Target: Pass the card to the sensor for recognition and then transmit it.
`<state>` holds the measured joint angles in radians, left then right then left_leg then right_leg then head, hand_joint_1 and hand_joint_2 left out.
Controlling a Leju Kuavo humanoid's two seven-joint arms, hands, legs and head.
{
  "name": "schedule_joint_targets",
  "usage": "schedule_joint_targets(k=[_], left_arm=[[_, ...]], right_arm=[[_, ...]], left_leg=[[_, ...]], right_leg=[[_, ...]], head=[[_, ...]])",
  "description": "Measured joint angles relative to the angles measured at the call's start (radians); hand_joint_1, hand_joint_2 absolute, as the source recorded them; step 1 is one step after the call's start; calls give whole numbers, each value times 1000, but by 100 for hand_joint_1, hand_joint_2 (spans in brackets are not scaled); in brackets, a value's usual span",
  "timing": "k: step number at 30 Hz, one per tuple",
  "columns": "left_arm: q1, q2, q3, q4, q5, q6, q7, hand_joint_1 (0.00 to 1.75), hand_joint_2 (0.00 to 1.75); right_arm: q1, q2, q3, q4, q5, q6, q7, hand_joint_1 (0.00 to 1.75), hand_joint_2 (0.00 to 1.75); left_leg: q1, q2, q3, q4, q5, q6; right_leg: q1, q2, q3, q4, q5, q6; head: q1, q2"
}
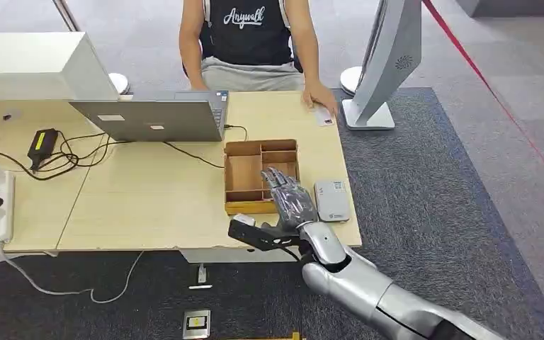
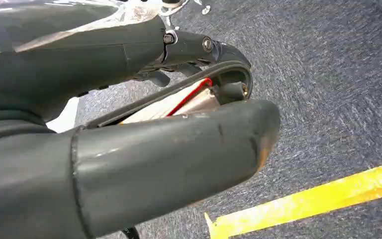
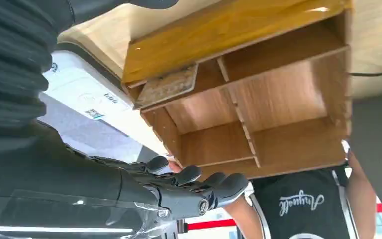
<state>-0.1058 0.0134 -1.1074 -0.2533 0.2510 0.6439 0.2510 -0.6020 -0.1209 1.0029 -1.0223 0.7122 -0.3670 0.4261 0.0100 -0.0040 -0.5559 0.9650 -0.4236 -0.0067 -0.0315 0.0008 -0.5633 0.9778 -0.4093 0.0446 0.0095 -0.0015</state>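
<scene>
Head view – robot hand: the right robot hand (image 1: 288, 198) is held over the near right part of the wooden tray (image 1: 243, 173), fingers extended and spread, nothing seen in it.
Head view – card: a card (image 1: 324, 115) lies flat at the far right edge of the desk (image 1: 149, 205), beneath the hand of a seated person (image 1: 320, 95), well apart from the robot hand.
Head view – sensor: a pale flat reader (image 1: 331, 200) is seen just beside the tray, close to the robot hand.
Head view – handling: the card is judged light, thin, stiff and slick; lying flat, it is best pinched by an edge, or slid over the desk's rim first.
Head view – obstacles: the tray walls stand between hand and card; a laptop (image 1: 157, 118) and its cables lie further left, and a grey stand (image 1: 384, 64) is beside the card.
Left wrist view – robot hand: the left robot hand (image 2: 129, 124) hangs over grey carpet with a yellow floor line (image 2: 303, 204); its fingers are open; whether anything is held cannot be told.
Right wrist view – tray: the compartments appear close by, and a worn, flat, card-like piece (image 3: 166, 87) rests in one; whether it is a card cannot be told.
Right wrist view – fingers: the dark fingers (image 3: 199, 181) are extended, holding nothing.
</scene>
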Motion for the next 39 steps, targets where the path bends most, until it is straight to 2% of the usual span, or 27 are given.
schedule_joint_targets(k=[5,17,39], left_arm=[[-1,0,0,0,0,0,0,0,0],[-5,0,-1,0,-5,0,7,0,0],[-16,0,-3,0,-11,-2,15,0,0]], right_arm=[[0,0,3,15,11,6,9,0,175],[-8,-9,5,55,164,17,148,0,175],[-35,8,-3,138,193,-18,154,0,175]], left_leg=[[0,0,0,0,0,0],[0,0,0,0,0,0],[0,0,0,0,0,0]], right_leg=[[0,0,0,0,0,0],[0,0,0,0,0,0],[0,0,0,0,0,0]], head=[[0,0],[0,0],[0,0]])
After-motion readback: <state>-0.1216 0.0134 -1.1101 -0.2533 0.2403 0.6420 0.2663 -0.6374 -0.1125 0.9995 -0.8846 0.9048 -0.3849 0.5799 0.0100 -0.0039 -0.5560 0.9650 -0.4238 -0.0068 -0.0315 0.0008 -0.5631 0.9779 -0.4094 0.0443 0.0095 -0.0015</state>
